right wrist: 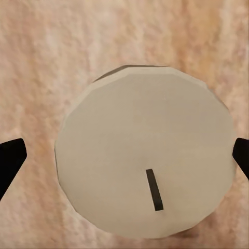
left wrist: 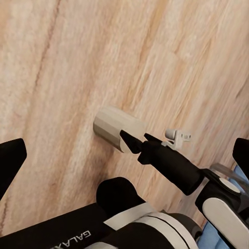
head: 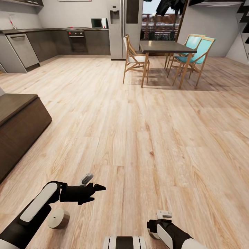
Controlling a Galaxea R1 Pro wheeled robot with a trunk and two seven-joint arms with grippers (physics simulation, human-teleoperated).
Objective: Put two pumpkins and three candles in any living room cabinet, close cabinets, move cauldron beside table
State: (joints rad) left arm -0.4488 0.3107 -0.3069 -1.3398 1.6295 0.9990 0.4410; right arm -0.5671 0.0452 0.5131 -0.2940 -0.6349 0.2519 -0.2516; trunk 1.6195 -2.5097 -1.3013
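A pale grey candle with a dark wick stands on the wood floor, seen from straight above. My right gripper hangs open over it, one fingertip out at each side and neither touching it. The left wrist view shows that candle with the right gripper pointing at it. Another candle sits on the floor beside my left forearm. My left gripper is open and empty above the floor, pointing right. The low dark brown cabinet stands at the left. Pumpkins, cauldron and coffee table are out of view.
Open wood floor stretches ahead. A dark dining table with wooden chairs stands at the back right. Grey kitchen cabinets, an oven and a steel fridge line the far wall.
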